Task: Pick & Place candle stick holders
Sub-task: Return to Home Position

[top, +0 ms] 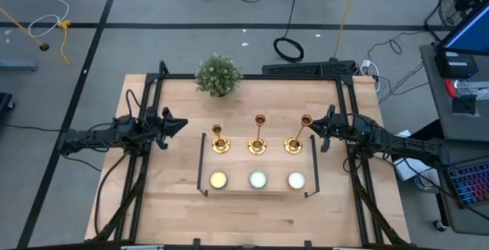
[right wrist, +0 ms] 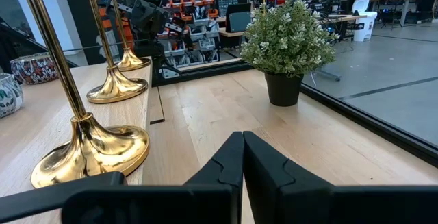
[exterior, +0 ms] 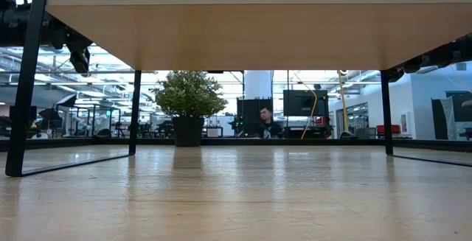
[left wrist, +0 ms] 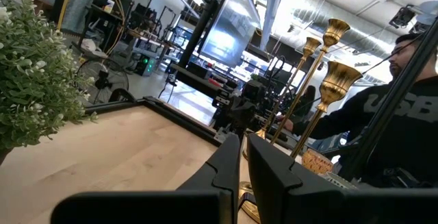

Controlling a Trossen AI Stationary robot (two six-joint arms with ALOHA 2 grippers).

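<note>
Three gold candle stick holders [top: 219, 141] [top: 258, 141] [top: 294, 140] stand upright in a row, each on its round base, on a low wooden shelf [top: 237, 162] at the table's middle. My left gripper [top: 183, 123] hovers shut to the left of the row, pointing toward it; its wrist view shows the holders' cups [left wrist: 339, 80] ahead of the shut gripper [left wrist: 244, 145]. My right gripper [top: 312, 130] hovers shut just right of the right-hand holder, whose base [right wrist: 92, 148] shows beside the shut gripper [right wrist: 243, 138]. Neither gripper touches anything.
Three round pale candles [top: 257, 180] sit in a row on the shelf's near side. A bushy green plant in a dark pot [top: 218, 74] stands at the table's far edge. Black frame rails [top: 348, 97] border the table. A person [left wrist: 404, 114] is beyond the table.
</note>
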